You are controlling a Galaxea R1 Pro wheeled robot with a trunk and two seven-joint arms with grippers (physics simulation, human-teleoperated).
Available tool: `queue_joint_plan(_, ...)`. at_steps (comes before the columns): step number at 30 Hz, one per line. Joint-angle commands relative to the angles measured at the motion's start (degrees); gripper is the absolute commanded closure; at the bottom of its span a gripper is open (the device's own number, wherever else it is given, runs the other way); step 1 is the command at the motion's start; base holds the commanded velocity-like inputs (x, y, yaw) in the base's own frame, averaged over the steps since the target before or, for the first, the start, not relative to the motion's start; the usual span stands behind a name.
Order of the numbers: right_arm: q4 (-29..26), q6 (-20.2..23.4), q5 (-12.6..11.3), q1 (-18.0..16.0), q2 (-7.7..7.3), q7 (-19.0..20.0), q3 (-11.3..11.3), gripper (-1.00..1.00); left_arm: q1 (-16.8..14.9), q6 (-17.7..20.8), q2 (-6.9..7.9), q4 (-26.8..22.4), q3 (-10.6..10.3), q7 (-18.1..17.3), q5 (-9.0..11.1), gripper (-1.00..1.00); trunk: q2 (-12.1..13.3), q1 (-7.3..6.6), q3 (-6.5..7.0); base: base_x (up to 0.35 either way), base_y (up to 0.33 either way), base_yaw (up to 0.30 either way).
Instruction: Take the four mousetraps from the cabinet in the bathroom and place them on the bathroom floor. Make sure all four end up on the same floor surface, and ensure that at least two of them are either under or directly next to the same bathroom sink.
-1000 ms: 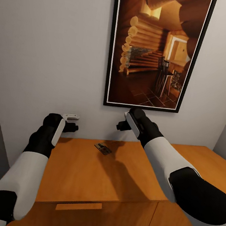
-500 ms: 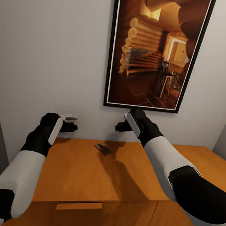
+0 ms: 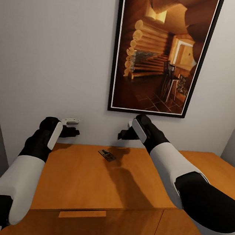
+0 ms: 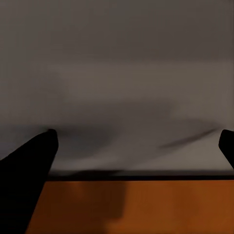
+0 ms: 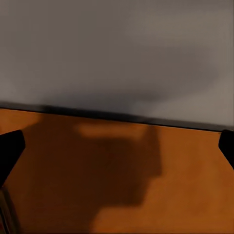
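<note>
On the cabinet (image 3: pixel 98 174) top 1 mousetrap (image 3: pixel 107 155) waits for you; both end effectors, left (image 4: pixel 136 146) and right (image 5: pixel 117 146), are wide open, empty.

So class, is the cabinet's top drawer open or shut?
Shut. In the head view the drawer front sits flush under the cabinet top, no gap showing. One mousetrap lies flat on that top.

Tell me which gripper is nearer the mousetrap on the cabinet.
The right gripper. It hangs just above and beside the mousetrap near the back of the cabinet; the left gripper is off by the cabinet's left edge.
</note>
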Motion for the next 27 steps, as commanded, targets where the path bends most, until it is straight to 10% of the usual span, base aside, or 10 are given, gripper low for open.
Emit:
queue_joint_plan(1,0.02,0.13,-0.89,-0.06,0.0,-0.51,0.19,-1.0,-0.05,0.0,-0.01,0.42,0.11,-0.49,1.25,-1.0,0.0,0.46,-0.06,0.0,0.0,0.0)
queue_joint_plan(27,0.12,0.13,-3.81,-0.01,0.0,7.39,4.27,-1.0,-0.05,0.0,-0.06,0.5,0.11,-0.49,1.4,-1.0,0.0,0.46,-0.06,0.0,0.0,0.0)
